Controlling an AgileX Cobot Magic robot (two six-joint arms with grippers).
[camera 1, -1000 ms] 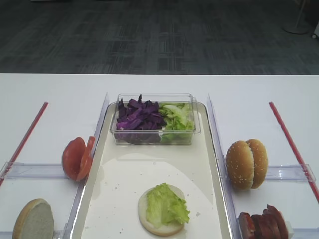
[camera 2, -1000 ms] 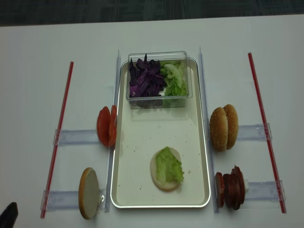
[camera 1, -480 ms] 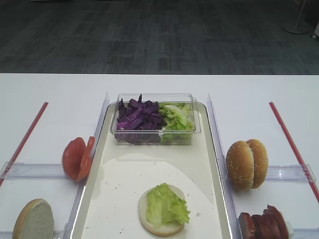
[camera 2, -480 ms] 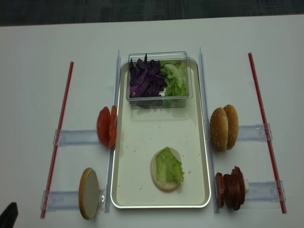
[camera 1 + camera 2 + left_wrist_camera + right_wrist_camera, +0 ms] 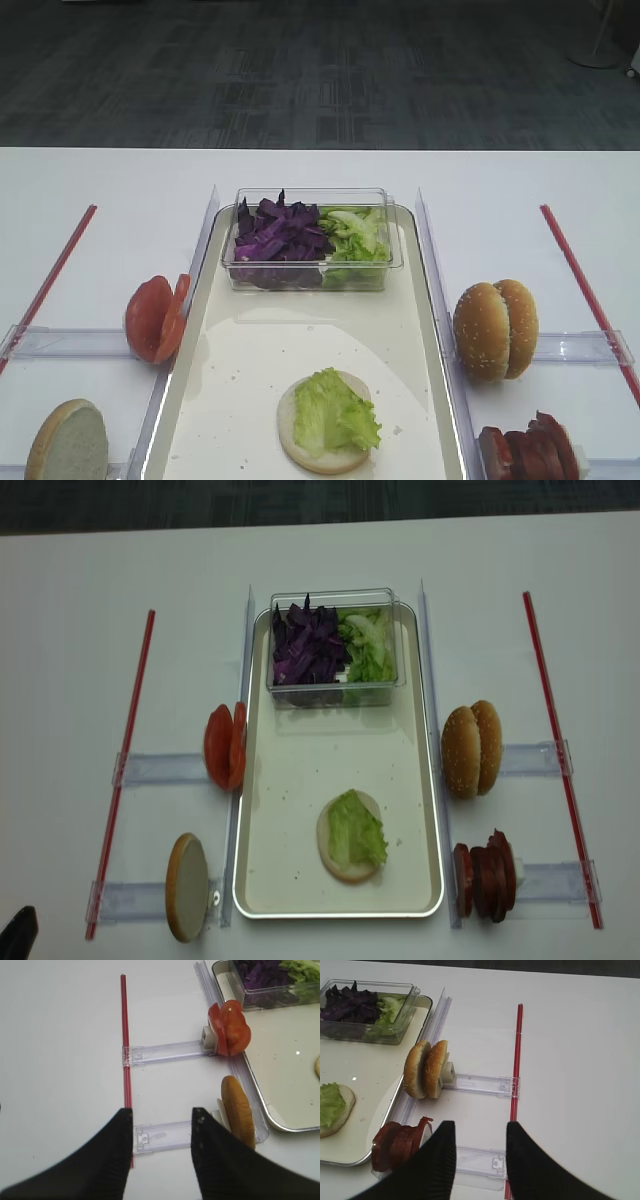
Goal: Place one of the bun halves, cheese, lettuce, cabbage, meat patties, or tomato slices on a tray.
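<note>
A: From the high front view, what sits on the tray (image 5: 425, 330)?

B: A pale bun half (image 5: 322, 455) lying flat near its front end, one lettuce (image 5: 333, 410) leaf on top. The clear tub (image 5: 310, 240) at the far end holds the cabbage (image 5: 275, 235) and more green leaves.

A: And the right wrist view?

B: The right gripper (image 5: 479, 1152) hangs spread and empty over the table, just beside the meat patties (image 5: 400, 1142), which stand on edge outside the tray. They look soft and slick; I'd pinch the end slice across its faces, gently.

A: Left wrist?

B: The left gripper (image 5: 162, 1142) is also parted, holding nothing. The tomato slices (image 5: 230, 1030) look wet and fragile.

A: The overhead view?

B: The sesame buns (image 5: 473, 748) stand right of the tray.
</note>
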